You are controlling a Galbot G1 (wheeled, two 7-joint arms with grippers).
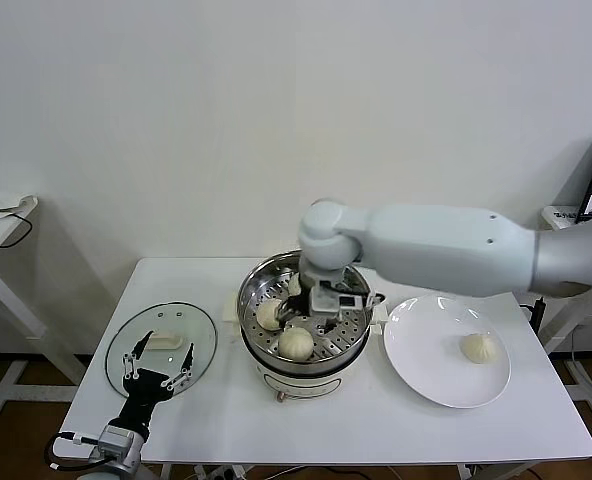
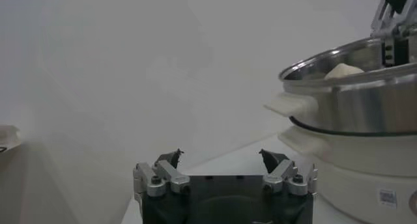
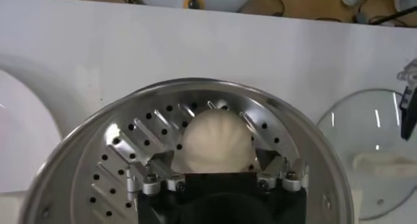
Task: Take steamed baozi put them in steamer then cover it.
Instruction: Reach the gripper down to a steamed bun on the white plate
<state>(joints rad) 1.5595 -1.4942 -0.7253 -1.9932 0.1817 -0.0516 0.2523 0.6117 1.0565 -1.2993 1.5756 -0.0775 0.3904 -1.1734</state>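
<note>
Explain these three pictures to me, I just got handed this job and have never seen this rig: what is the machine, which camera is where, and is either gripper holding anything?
It is a two-armed robot at a white table. The wide picture comes from its head; the other two come from cameras on its wrists.

The right gripper is inside the steamer, jaws open around a baozi that rests on the perforated tray, so nothing is held. The head view shows two more baozi in the steamer and one baozi on the white plate.

The left gripper is open and empty above the glass cover, which lies flat on the table beside the steamer.
</note>
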